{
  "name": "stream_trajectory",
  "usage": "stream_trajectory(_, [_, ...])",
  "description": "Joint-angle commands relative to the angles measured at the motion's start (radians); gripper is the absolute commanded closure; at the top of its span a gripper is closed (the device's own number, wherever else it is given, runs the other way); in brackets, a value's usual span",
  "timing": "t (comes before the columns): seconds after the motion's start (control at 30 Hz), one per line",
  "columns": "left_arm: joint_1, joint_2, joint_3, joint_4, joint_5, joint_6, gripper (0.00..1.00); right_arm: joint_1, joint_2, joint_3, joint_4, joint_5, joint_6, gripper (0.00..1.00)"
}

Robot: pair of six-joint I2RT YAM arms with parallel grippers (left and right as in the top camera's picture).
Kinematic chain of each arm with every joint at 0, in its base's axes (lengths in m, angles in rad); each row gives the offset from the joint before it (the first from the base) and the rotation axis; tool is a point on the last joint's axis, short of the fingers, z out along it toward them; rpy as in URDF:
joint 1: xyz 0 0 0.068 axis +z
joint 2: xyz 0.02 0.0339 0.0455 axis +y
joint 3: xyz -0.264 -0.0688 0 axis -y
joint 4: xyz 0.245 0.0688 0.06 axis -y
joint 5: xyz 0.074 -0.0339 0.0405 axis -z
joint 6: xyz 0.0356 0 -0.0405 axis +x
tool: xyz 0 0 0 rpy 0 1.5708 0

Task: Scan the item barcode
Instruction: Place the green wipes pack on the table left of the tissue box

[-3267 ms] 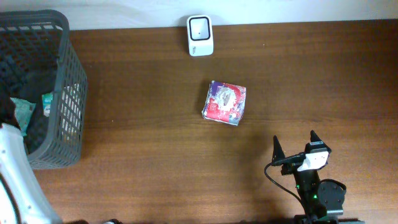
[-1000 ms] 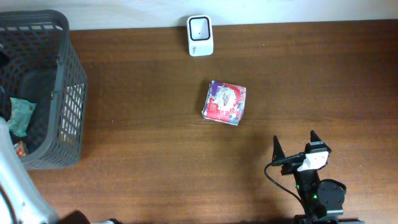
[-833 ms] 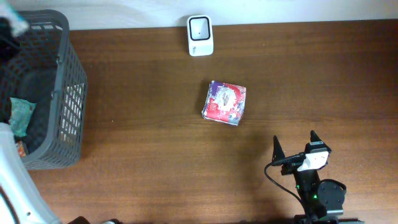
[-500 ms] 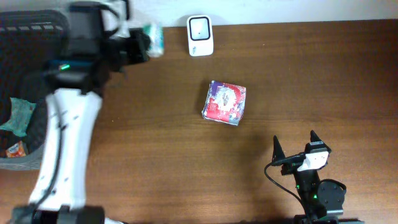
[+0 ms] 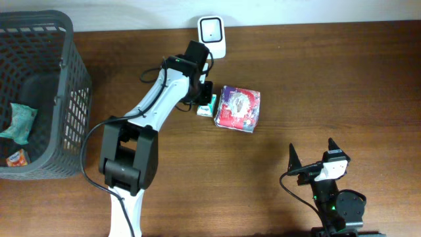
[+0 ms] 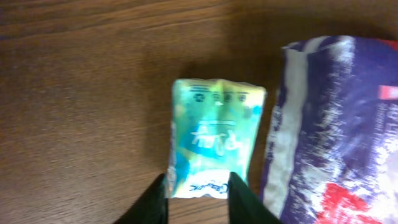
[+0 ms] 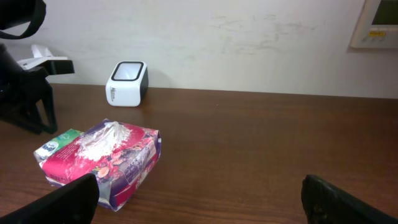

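Note:
The item, a small green packet (image 6: 214,134), lies flat on the wooden table against the left side of a red and purple tissue pack (image 5: 238,108). My left gripper (image 6: 197,180) hovers right over it, open, its two dark fingers straddling the packet's near end. In the overhead view the left gripper (image 5: 204,97) sits just above the packet (image 5: 206,106). The white barcode scanner (image 5: 212,37) stands at the table's far edge, behind them. My right gripper (image 5: 311,148) rests near the front right, open and holding nothing.
A grey mesh basket (image 5: 66,79) stands at the far left, holding another green packet (image 5: 18,122) and a small orange item (image 5: 14,158). The right wrist view shows the tissue pack (image 7: 106,158), the scanner (image 7: 127,83) and a white wall behind.
My left arm swung out of the basket and across the table with the green packet. The packet now lies beside the tissue pack, and the jaws have parted. The right arm stayed still.

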Motion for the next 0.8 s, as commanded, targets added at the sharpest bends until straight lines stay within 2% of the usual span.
stream_trajectory(0.0, [-0.005,0.000,0.004,0.021,-0.008,0.008,0.66,-0.003,-0.006,-0.009,-0.001,0.008,-0.002,0.01])
stream_trajectory(0.1, [-0.015,0.002,0.003,0.038,0.007,0.007,0.75,-0.003,-0.006,-0.009,-0.001,0.008,-0.002,0.01])
stream_trajectory(0.3, [-0.093,0.013,0.003,0.076,0.017,-0.038,0.77,-0.003,-0.006,-0.009,-0.001,0.008,-0.002,0.01])
stream_trajectory(0.57, [-0.208,0.056,0.006,0.086,0.054,-0.033,0.79,-0.003,-0.006,-0.009,-0.001,0.008,-0.002,0.01])
stream_trajectory(0.63, [-0.225,0.056,0.019,0.094,0.103,-0.029,0.79,-0.003,-0.006,-0.009,-0.001,0.008,-0.002,0.01])
stream_trajectory(0.77, [-0.234,0.056,0.135,0.089,0.312,-0.026,0.79,-0.003,-0.006,-0.009,-0.001,0.008,-0.002,0.01])
